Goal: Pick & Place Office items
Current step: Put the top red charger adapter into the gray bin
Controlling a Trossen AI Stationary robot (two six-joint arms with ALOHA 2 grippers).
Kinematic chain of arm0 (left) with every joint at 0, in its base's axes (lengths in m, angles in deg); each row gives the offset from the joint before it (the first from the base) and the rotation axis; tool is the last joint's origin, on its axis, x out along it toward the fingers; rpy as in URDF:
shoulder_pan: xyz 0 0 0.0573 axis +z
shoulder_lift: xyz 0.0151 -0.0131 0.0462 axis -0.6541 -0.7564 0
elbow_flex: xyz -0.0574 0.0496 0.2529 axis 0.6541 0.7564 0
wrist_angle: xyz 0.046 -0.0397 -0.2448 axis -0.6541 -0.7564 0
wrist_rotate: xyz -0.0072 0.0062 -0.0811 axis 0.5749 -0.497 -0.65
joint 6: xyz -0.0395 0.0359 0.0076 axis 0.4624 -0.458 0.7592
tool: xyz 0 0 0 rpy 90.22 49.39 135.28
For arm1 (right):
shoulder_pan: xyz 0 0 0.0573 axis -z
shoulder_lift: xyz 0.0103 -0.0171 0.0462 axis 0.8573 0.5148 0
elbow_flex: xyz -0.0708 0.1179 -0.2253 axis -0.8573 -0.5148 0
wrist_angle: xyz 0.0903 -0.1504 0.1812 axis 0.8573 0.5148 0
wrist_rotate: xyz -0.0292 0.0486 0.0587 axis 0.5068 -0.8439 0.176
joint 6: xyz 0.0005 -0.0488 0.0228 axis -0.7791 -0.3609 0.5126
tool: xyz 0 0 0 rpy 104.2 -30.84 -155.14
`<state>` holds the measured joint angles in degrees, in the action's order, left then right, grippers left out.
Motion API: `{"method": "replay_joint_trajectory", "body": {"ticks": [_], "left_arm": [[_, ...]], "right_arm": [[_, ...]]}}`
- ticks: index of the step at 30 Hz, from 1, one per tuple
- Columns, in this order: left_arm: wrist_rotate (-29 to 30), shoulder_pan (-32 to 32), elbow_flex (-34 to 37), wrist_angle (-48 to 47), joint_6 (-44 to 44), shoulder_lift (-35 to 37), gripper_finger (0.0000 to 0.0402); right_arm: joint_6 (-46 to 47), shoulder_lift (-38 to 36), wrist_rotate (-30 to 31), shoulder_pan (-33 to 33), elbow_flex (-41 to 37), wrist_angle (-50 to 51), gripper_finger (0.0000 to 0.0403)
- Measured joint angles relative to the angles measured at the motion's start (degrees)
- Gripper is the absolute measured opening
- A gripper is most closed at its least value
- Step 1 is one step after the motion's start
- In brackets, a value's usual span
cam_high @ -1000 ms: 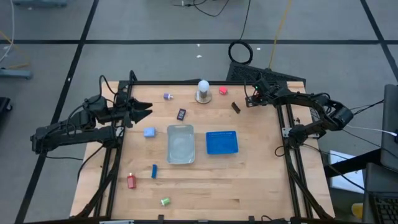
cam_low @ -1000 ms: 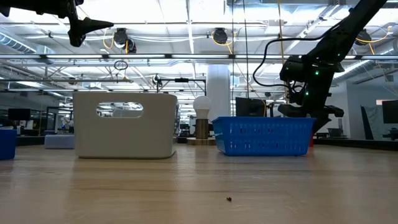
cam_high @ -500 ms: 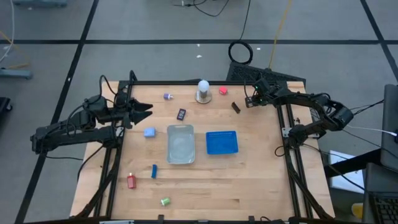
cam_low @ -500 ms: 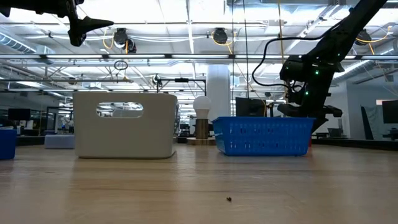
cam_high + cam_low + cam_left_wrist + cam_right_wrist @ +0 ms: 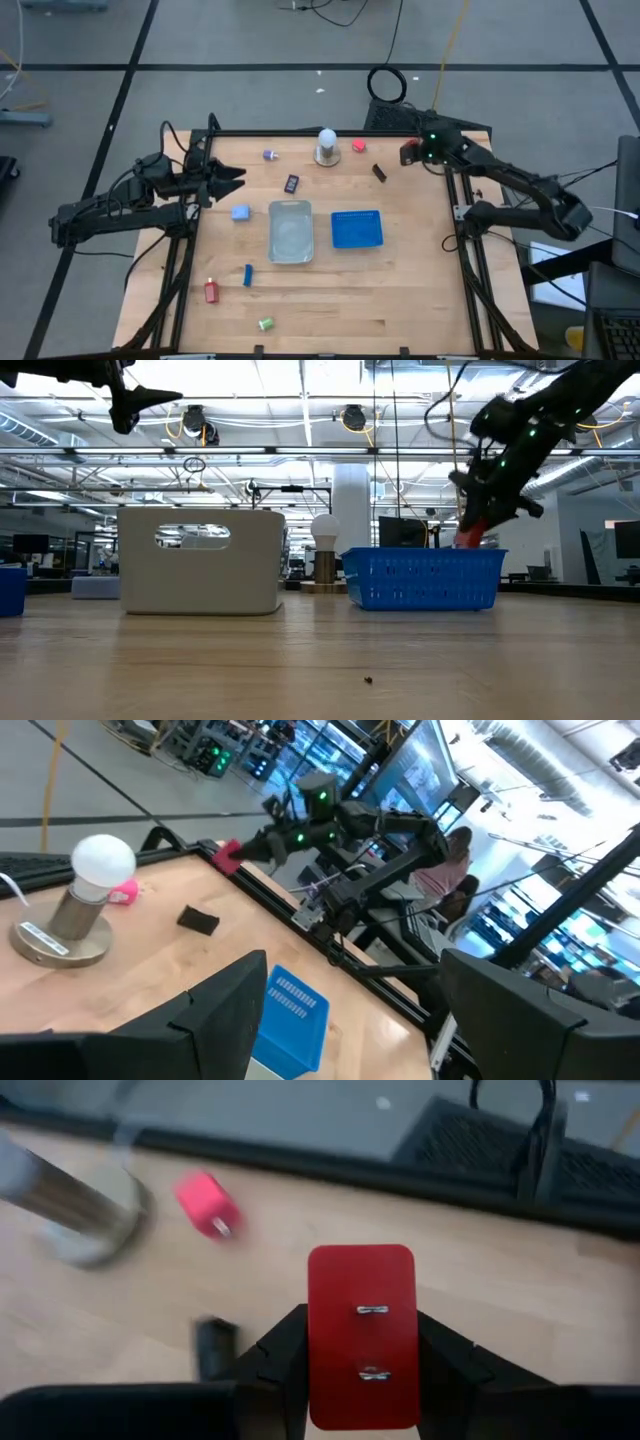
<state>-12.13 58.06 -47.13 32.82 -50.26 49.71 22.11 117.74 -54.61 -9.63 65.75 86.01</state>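
My right gripper (image 5: pixel 408 153) hangs above the table's far right corner, shut on a small red office item (image 5: pixel 361 1335) with two metal prongs. The same red item (image 5: pixel 470 538) shows above the blue basket's rim in the low view. My left gripper (image 5: pixel 237 178) stands open and level, high over the table's left side, holding nothing. Other office items lie flat on the wood: purple (image 5: pixel 270 155), pink (image 5: pixel 358 146), black (image 5: pixel 379 171), dark (image 5: pixel 292 183), light blue (image 5: pixel 240 212), blue (image 5: pixel 248 275), red (image 5: pixel 211 291) and green (image 5: pixel 265 323). My right gripper pinches the red item's two long sides (image 5: pixel 318 1350) between its two fingers (image 5: pixel 280 1355). The pronged face is turned toward the wrist camera. The fingers slant downward from the table's right side. The item is lifted clear of the table.
A grey tray (image 5: pixel 290 232) and a blue basket (image 5: pixel 356 229) stand side by side at mid-table. A white ball on a round base (image 5: pixel 326 147) stands at the far edge. The black frame rail (image 5: pixel 455 190) runs along the right edge.
My right gripper has risen from the tabletop at the far right corner and tipped more level, carrying the red item up clear of the wood. The left arm has kept still.
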Motion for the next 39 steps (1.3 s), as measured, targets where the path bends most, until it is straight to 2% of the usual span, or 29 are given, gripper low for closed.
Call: {"method": "replay_joint_trajectory", "body": {"ticks": [7, 15, 20, 26, 30, 36, 39], "left_arm": [[-1.0, 0.0, 0.0, -0.02, 1.42, -0.02, 0.0296], [0.07, 0.02, 0.02, 0.13, 0.21, -0.42, 0.0296], [-0.02, -0.03, 0.04, 0.13, 2.57, -3.98, 0.0296], [-1.98, -0.2, 0.04, 3.28, 5.91, -11.63, 0.0296], [-2.49, -0.2, 0.07, 10.04, 4.61, -16.23, 0.0296], [-4.57, 0.31, 0.07, 20.54, 3.18, -21.8, 0.0296], [-5.37, 0.26, 0.07, 23.5, 1.35, -24.07, 0.0296]], "right_arm": [[3.89, -9.93, -6.0, 0.0, 0.0, -3.69, 0.0113], [9.51, -13.9, -14.76, -0.7, 0.0, -16.28, 0.0113], [11.08, -13.38, -15.61, -4.51, 0.0, -24.02, 0.0113], [13.38, -11.11, -16.29, -10.06, 0.0, -31.17, 0.0113], [14.02, -9.69, -17.09, -14.65, 0.0, -36.19, 0.0113], [13.43, -8.32, -11.38, -21.4, 0.0, -41.22, 0.0113], [12.37, -7.76, -11.3, -23.5, 0.02, -43.3, 0.0113]]}}
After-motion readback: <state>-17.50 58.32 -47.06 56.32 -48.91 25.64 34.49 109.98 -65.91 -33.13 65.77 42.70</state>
